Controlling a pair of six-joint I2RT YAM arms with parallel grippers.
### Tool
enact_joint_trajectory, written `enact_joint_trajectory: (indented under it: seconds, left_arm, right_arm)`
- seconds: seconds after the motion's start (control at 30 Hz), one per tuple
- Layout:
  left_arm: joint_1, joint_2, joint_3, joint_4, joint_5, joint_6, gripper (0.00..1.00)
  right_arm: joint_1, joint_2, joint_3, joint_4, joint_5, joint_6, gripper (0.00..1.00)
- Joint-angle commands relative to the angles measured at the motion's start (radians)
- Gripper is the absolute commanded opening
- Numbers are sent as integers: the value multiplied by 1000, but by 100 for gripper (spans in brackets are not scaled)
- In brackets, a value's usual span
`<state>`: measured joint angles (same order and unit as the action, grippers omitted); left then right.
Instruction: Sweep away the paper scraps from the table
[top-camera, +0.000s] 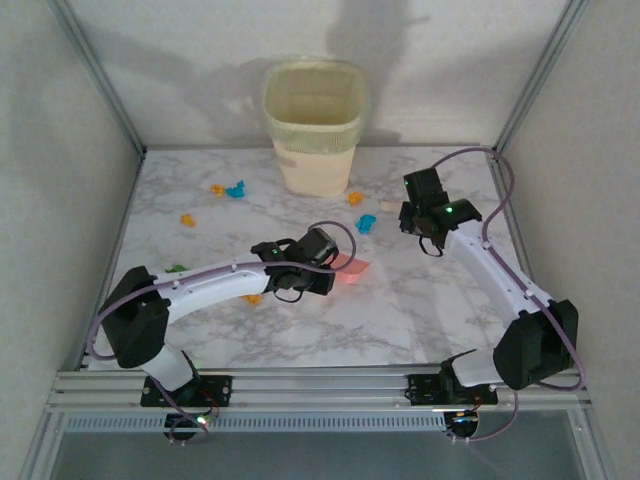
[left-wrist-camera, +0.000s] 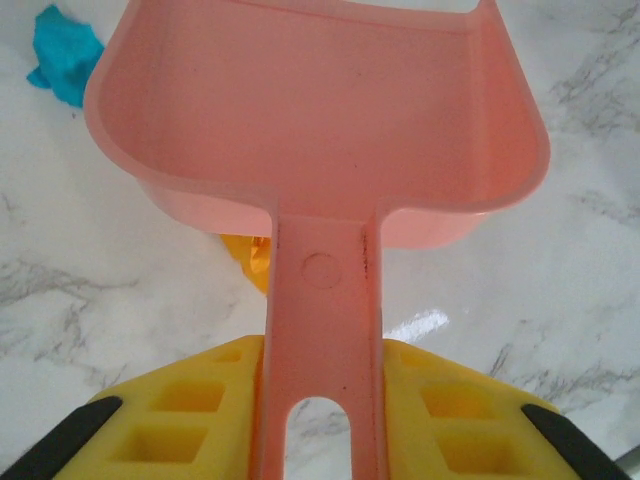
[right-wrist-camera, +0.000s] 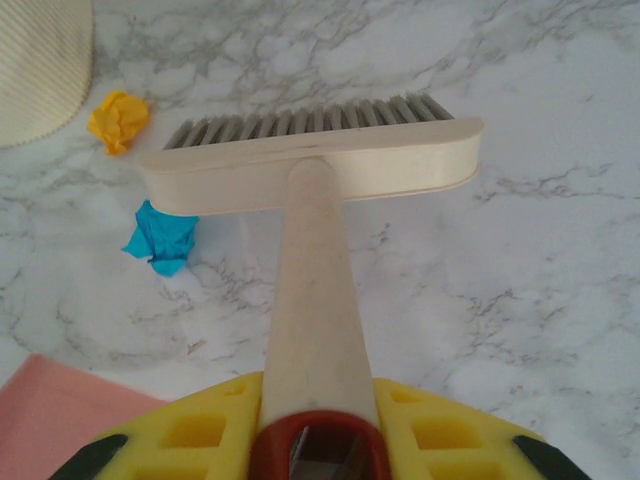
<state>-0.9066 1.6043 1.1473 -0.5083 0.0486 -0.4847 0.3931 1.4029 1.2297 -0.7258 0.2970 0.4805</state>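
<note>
Little looks done: the paper scraps (top-camera: 187, 219) lie scattered over the left and middle of the table (top-camera: 400, 320), one green near the left frame (top-camera: 108, 260). The left gripper (left-wrist-camera: 320, 400) is clamped tight on the handle of the pink dustpan (left-wrist-camera: 320, 120), whose pan holds nothing. A blue scrap (right-wrist-camera: 160, 238) lies just beside the brush (right-wrist-camera: 310, 170), whose handle the right gripper (right-wrist-camera: 315, 425) pinches with jaws closed. The bin (top-camera: 313, 125) crowds the back edge; the near right of the table offers sweeping room, walls (top-camera: 60, 200) hemming both sides.
</note>
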Motion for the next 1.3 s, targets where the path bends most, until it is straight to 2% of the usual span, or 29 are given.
enact_joint_trajectory:
  seconds: [0.0, 0.3, 0.83, 1.13, 1.27]
  left_arm:
    - [-4, 42, 41, -39, -46, 21, 0]
    - [-3, 121, 84, -57, -83, 32, 0]
    - [8, 159, 59, -45, -150, 48, 0]
    - [13, 169, 32, -29, -200, 60, 0]
    - [14, 178, 25, -21, -207, 61, 0]
  right_arm:
    - [13, 39, 52, 16, -22, -24, 0]
    - [23, 85, 66, 11, -33, -38, 0]
    - [73, 51, 85, -81, -39, -95, 0]
    - [94, -69, 60, -104, -64, -108, 0]
    - [93, -134, 32, -75, 39, -71, 0]
